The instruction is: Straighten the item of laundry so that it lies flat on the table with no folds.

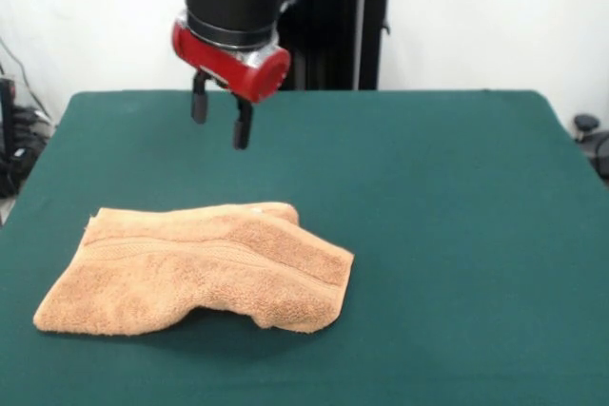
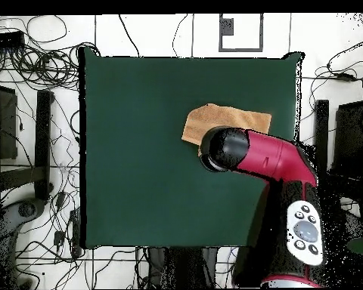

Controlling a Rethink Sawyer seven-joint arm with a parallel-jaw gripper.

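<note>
The gripper (image 1: pixel 220 121) is hanging in the air above the table (image 1: pixel 447 235). Its two black fingers (image 1: pixel 199 102) are pointing down and are standing a little apart, with a gap showing between them. Nothing is sitting in that gap. The fingers are not touching the towel (image 1: pixel 205 268) or the table top. The red and black arm (image 1: pixel 233 16) is coming down from the top of the front view.

The towel is lying on the green table, on the left side in the front view and closer to the camera than the gripper. It is orange-tan and fluffy. It is not lying flat. The right part is folded over and is looking thick and puffy, and its lower right corner is lifting a bit off the table. A woven stripe (image 1: pixel 190 252) is running across the towel from left to right. The left end is looking thinner and is resting flat on the table.

In the overhead view, the arm (image 2: pixel 264 162) is reaching over the table from the bottom right and is covering part of the towel (image 2: pixel 230 121). The rest of the towel is peeking out above the arm's round end.

The towel is sitting near the table's right edge in the overhead view. In the front view, there is lots of bare green table to the right of the towel and behind it. There is only a little room between the towel's left end and the table's left edge.
</note>
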